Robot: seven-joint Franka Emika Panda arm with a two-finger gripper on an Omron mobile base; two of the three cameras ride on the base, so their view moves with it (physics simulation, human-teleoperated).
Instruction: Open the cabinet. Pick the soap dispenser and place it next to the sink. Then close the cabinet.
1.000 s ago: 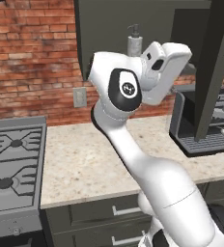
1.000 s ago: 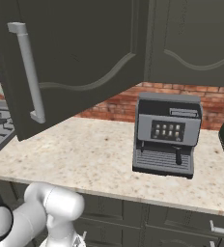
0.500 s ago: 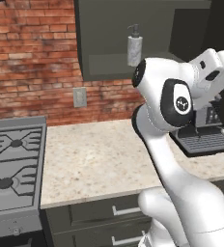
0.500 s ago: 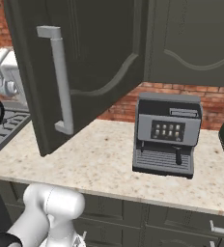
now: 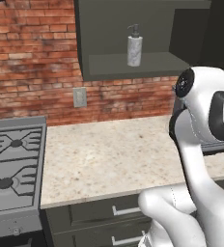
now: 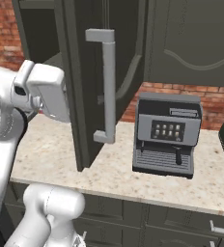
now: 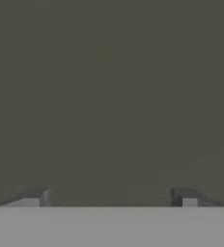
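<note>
- I'm over a speckled beige counter (image 5: 114, 159) backed by a red brick wall (image 5: 32, 58), with a gas stove (image 5: 12, 169) at its left end and dark drawers (image 5: 109, 217) below
- The cabinet (image 5: 133, 67) hangs open above the counter; the soap dispenser (image 5: 134, 46) stands upright on its shelf, well inside, alone
- From the right base camera I get the door (image 6: 92, 82) swung out edge-on with its long silver handle (image 6: 108, 87), and a grey coffee machine (image 6: 167, 135) just past it on the counter
- The hand sits close against the door's inner face in that view, its fingers hidden behind the door
- The gripper (image 7: 109, 198) in my hand camera faces flat dark panel; the two fingertips (image 7: 36, 198) stand wide apart with nothing between them
- The arm blocks the counter's right side in the left base view
</note>
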